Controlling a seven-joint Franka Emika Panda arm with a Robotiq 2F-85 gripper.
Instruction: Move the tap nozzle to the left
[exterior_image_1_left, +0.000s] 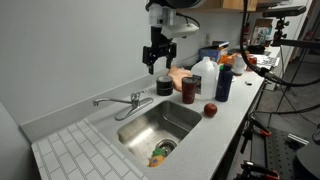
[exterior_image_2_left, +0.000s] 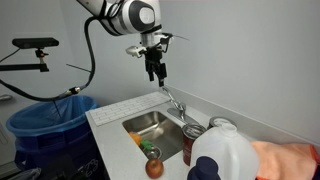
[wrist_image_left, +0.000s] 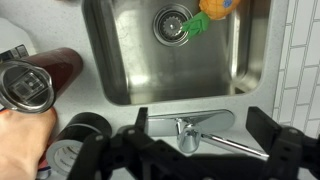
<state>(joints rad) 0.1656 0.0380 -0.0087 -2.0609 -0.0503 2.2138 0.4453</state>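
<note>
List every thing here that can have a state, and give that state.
Long shiny chrome tap nozzle: untouched, along the sink's back rim, no water flowing.
Robotiq gripper: open, empty, above that nozzle's base.
Steel sink basin: holds an orange-and-green object by the drain.
Dark red cylindrical container: upright.
White plastic jug: upright.
Red apple: resting on the counter.
</note>
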